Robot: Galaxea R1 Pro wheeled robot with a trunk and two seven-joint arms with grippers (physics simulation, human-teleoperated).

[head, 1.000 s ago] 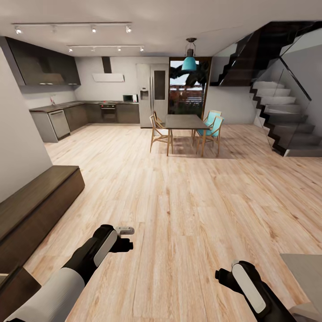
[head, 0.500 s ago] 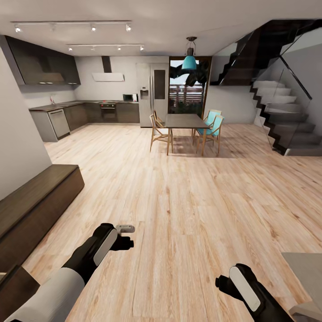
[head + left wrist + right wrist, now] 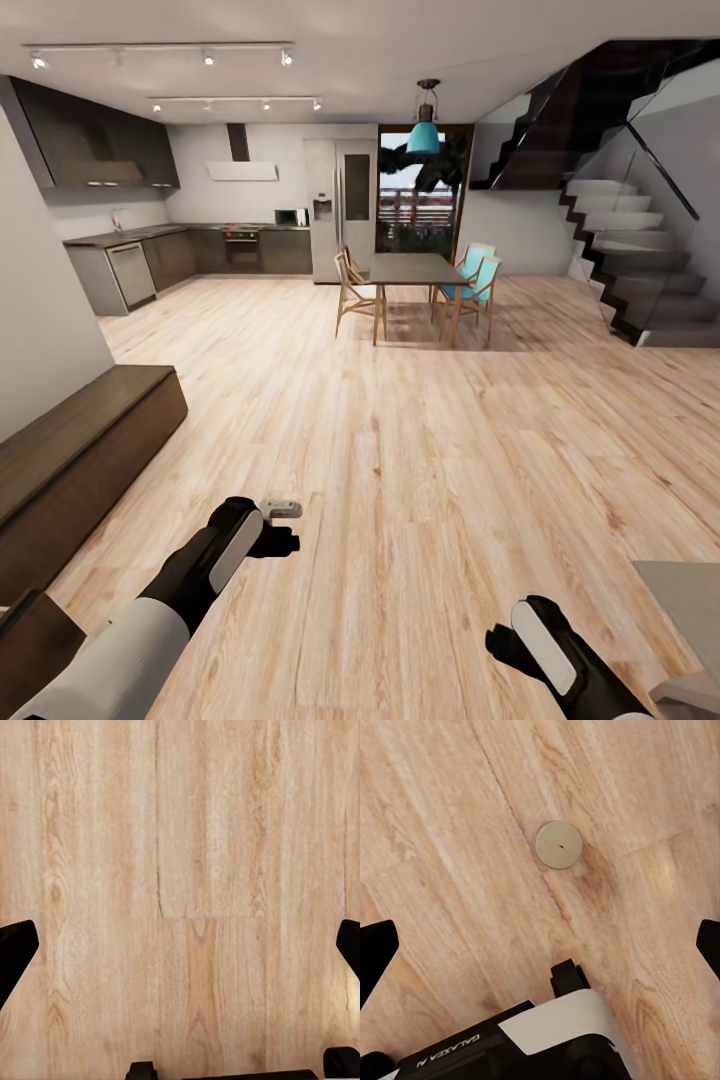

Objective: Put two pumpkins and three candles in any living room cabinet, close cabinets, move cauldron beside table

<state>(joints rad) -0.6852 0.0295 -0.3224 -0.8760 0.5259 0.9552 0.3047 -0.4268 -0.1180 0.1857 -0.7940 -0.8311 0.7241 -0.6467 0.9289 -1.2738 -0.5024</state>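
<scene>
A candle (image 3: 559,844) stands on the plank floor (image 3: 450,810) right under the right hand (image 3: 540,945), whose fingers are spread wide and empty, likely lined up for a pick; the left hand (image 3: 180,945) is equally wide over bare floor; the cabinet (image 3: 80,450) runs along the wall to the left, a front open at its near end, so the candle must be carried there.

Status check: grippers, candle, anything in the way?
Both grippers, left and right, open and empty. One candle upright on the floor below the right gripper. Nothing around it.
</scene>
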